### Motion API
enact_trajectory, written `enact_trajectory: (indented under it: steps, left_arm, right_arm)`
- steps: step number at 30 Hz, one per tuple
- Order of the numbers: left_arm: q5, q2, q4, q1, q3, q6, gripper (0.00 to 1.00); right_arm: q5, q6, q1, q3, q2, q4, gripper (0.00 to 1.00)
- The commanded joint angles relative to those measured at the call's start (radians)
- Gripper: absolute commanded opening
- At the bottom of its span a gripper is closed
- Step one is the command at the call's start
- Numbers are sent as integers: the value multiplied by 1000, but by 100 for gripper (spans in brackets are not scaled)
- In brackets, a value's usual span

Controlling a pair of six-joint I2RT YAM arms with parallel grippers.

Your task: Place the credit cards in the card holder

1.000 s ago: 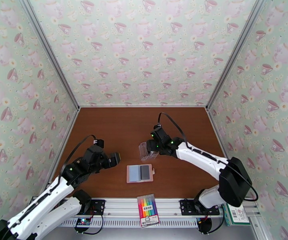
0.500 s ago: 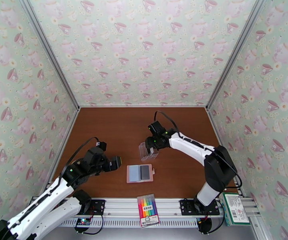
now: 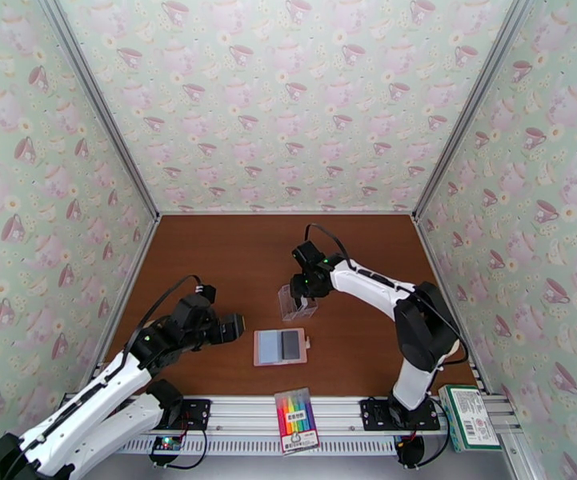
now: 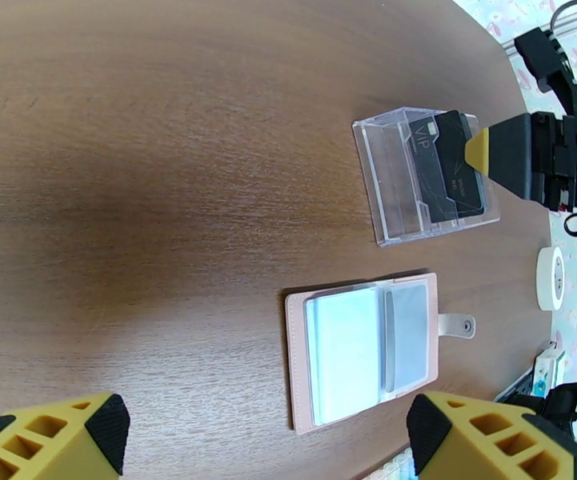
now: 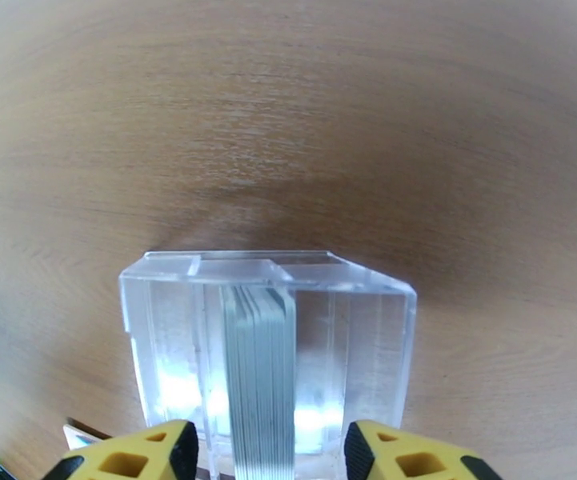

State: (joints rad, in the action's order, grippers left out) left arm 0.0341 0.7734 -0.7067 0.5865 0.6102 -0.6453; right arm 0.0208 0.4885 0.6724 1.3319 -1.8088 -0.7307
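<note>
Credit cards (image 5: pixel 260 370) stand on edge in the clear box (image 5: pixel 160 338), now lined up between the spread jaws of the right gripper (image 5: pixel 268 458) after it swung in, so a pinch looks next; card holder (image 4: pixel 360 350) lies open ahead of the left gripper (image 4: pixel 268 442), jaws also apart, empty.

Brown wooden table (image 3: pixel 232 258), clear plastic box (image 3: pixel 292 307) mid-table, open pink card holder (image 3: pixel 268 346) flat just beside it

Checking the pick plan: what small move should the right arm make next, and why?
Probably ease the right gripper down over the credit cards: its jaws stand open either side of the stack, upright in the clear box, nothing gripped yet.
</note>
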Motion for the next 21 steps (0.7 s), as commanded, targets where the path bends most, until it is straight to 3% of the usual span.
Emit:
enact_trajectory:
  steps: [1,21]
  left_arm:
    - [22,-8,18,4,-14,17,98]
    - [41,-24,36,4,-36,9,98]
  right_arm:
    - [30,-2,16,36,-29,-42,54]
    - [119,-5,52,99,-103,-116,50]
